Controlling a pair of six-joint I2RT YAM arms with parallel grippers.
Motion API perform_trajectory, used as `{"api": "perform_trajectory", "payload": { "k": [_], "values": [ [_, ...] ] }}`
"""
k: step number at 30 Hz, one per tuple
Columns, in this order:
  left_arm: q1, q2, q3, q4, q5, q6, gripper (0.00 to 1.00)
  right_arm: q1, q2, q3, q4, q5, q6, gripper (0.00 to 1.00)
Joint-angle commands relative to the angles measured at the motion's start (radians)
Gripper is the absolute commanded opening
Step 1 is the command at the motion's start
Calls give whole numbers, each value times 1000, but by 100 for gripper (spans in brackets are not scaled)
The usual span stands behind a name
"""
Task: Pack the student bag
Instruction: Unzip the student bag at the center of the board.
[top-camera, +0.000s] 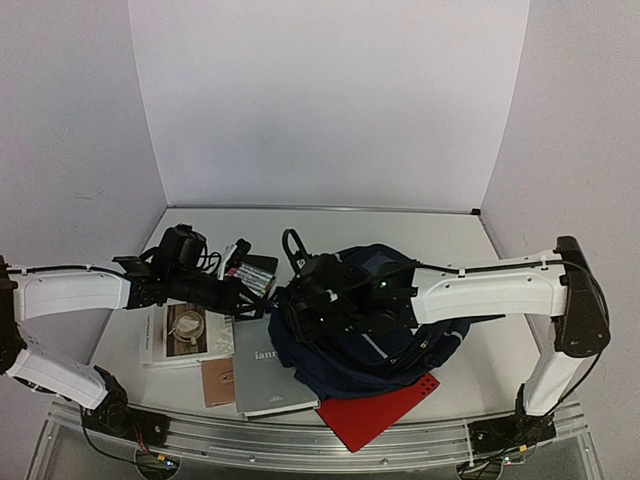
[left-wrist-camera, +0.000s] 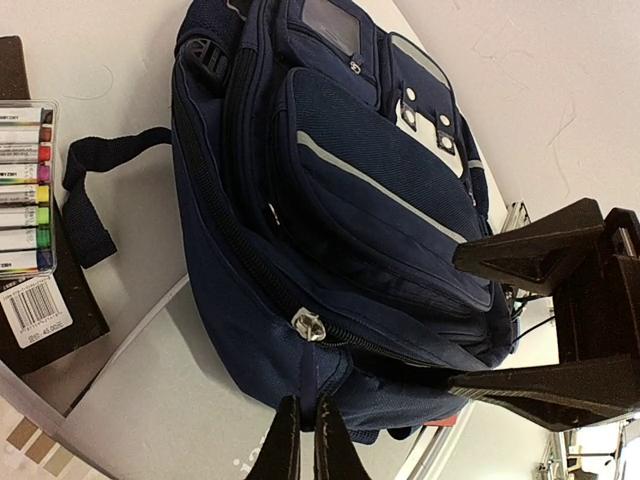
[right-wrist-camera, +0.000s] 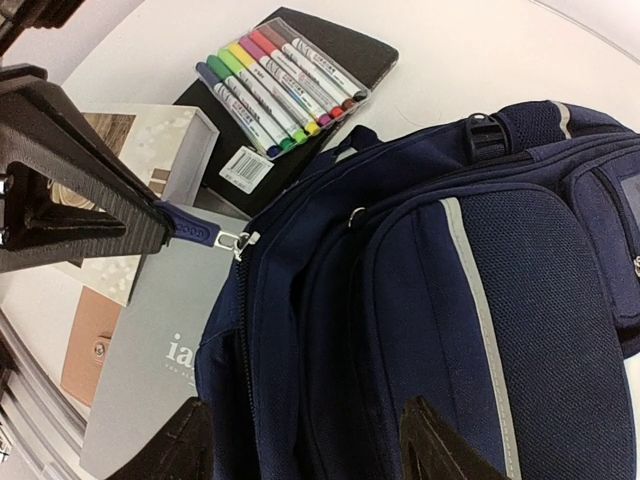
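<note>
One dark navy fabric backpack, grey reflective stripes, centre frame on bench. One clear marker pack, one grey book, one red folder. Left hand pinches blue zipper tab; right hand wide open, holding nothing.

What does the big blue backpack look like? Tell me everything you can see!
The backpack is dark navy fabric with thin grey stripes, white patches, zips, front pockets and a loose strap. It lies on the table, pockets up, partly over a grey book and a red folder. The left claw pinches its blue zip pull; the open right claw hovers above it.
</note>
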Motion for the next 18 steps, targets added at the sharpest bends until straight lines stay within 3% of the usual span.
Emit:
{"api": "perform_trajectory", "payload": {
  "k": [1, 4, 7, 9, 12, 18],
  "values": [
    [2, -42, 9, 2, -20, 7, 0, -11, 44, 51, 28, -29, -52, 61],
    [2, -41, 13, 1, -18, 5, 0, -21, 64, 62, 36, -32, -73, 55],
    [2, -40, 12, 0, -13, 5, 0, -26, 77, 77, 43, -33, -100, 41],
    [2, -42, 15, -2, -15, 5, 0, -29, 79, 82, 48, -28, -111, 29],
    [2, -44, 27, -11, -31, 1, 0, -29, 76, 82, 55, -21, -120, 1],
    [21, 7, 145, -153, -205, -30, 0, 4, -10, 26, 67, -19, -145, 0]
  ]
}}
